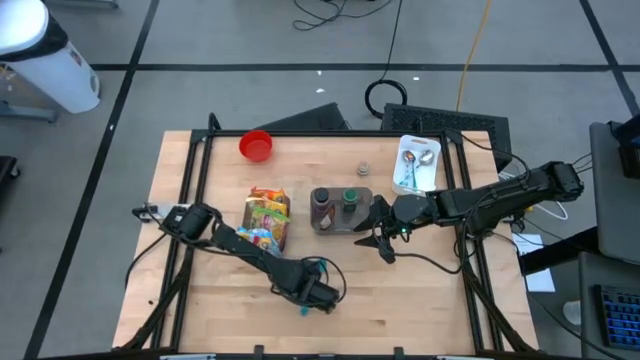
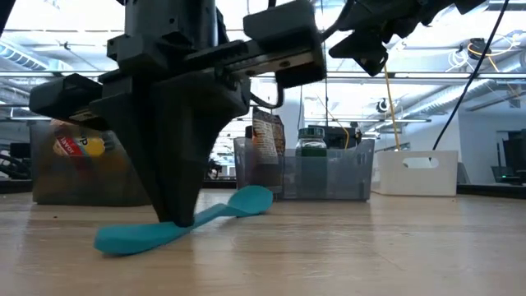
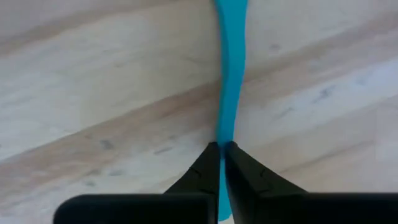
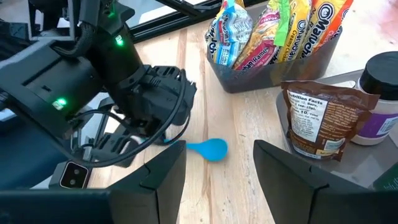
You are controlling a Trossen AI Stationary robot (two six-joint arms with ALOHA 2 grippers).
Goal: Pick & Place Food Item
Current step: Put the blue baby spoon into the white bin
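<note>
Gripping the Blue Spoon

Your left gripper (image 3: pixel 221 148) has its fingers pinched tight on the blue spoon's (image 2: pixel 177 225) handle, low on the wooden table (image 1: pixel 420 290) near its front edge. Your right gripper (image 4: pixel 214 163) hangs with fingers apart, empty, beside the clear bin (image 1: pixel 338 208).

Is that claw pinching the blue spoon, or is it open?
Shut on it: the left gripper's fingers meet around the spoon's thin handle on the table.
</note>
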